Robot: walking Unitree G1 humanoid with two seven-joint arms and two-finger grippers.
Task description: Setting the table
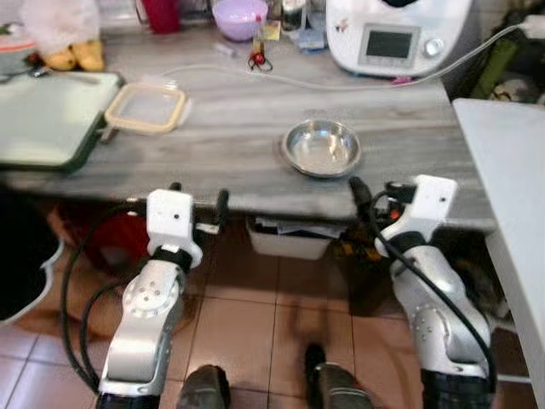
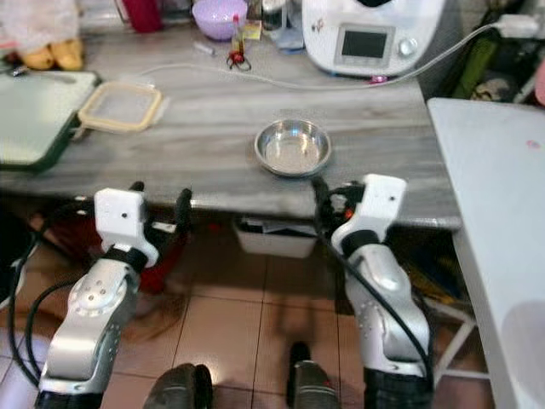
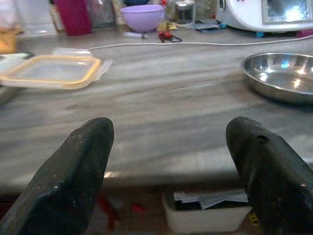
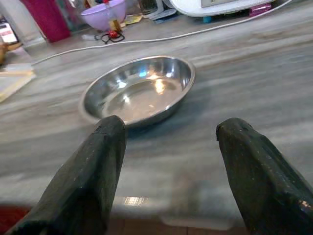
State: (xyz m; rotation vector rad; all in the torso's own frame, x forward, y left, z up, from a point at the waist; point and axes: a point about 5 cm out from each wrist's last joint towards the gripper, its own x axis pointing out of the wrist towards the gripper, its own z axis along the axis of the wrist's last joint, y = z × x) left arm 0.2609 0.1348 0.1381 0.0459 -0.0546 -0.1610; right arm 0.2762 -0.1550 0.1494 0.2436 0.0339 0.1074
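A shallow steel bowl (image 1: 321,146) sits empty on the grey marbled counter (image 1: 238,128), near its front edge. My right gripper (image 1: 375,189) hovers open at the counter's edge, just in front of the bowl (image 4: 138,91) and a little to its right. My left gripper (image 1: 197,198) is open too, held at the counter's front edge well to the left of the bowl (image 3: 281,76). Nothing is between either pair of fingers.
A clear lid with a yellow rim (image 1: 146,108) and a green-edged tray (image 1: 47,117) lie at the left. A white kitchen machine (image 1: 394,34), its cable (image 1: 281,81), a purple bowl (image 1: 239,17) and a red cup (image 1: 161,14) stand at the back. A white table (image 1: 515,179) is at the right.
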